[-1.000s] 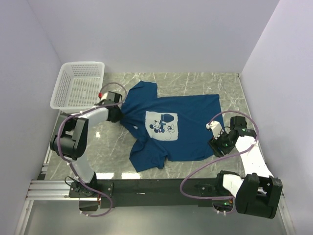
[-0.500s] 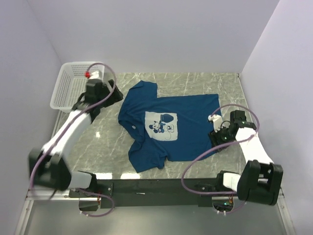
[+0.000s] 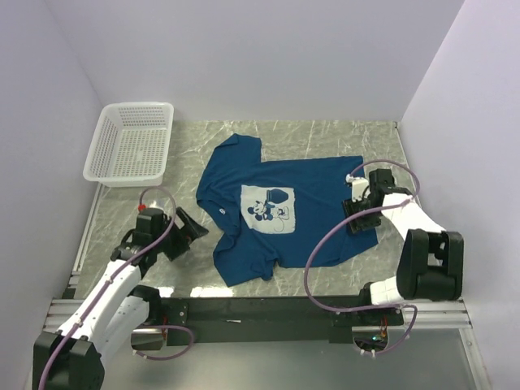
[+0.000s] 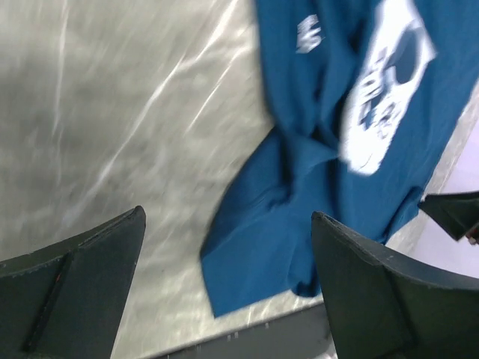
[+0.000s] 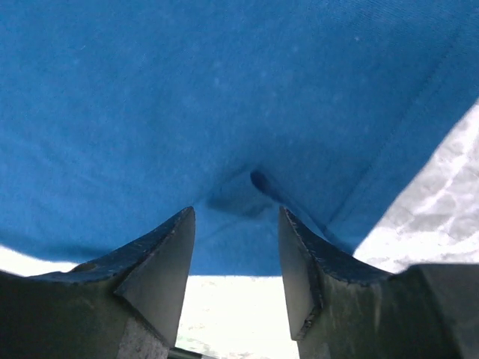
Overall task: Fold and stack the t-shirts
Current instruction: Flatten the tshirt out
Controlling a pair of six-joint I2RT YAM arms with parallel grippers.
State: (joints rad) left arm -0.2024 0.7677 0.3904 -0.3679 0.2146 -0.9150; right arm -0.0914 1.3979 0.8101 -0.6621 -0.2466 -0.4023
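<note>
One dark blue t-shirt (image 3: 313,211) lies spread on the marble table, collar to the left and hem to the right, its pale cartoon print (image 3: 273,207) facing up. The near sleeve (image 4: 254,254) is rumpled. My left gripper (image 3: 185,236) hovers wide open left of that sleeve, over bare table, holding nothing (image 4: 228,217). My right gripper (image 3: 358,214) sits at the shirt's right hem. In the right wrist view its jaws (image 5: 236,217) stand apart astride the hem edge, where the blue cloth (image 5: 224,90) puckers slightly between the fingertips.
A white lattice basket (image 3: 130,145) stands at the far left corner of the table. The black base rail (image 3: 260,313) runs along the near edge. Pale walls close in the left, back and right sides.
My left gripper let go near the shirt's collar, opened wide and swung back toward the near left. My right gripper moved farther up along the hem while its jaws narrowed.
</note>
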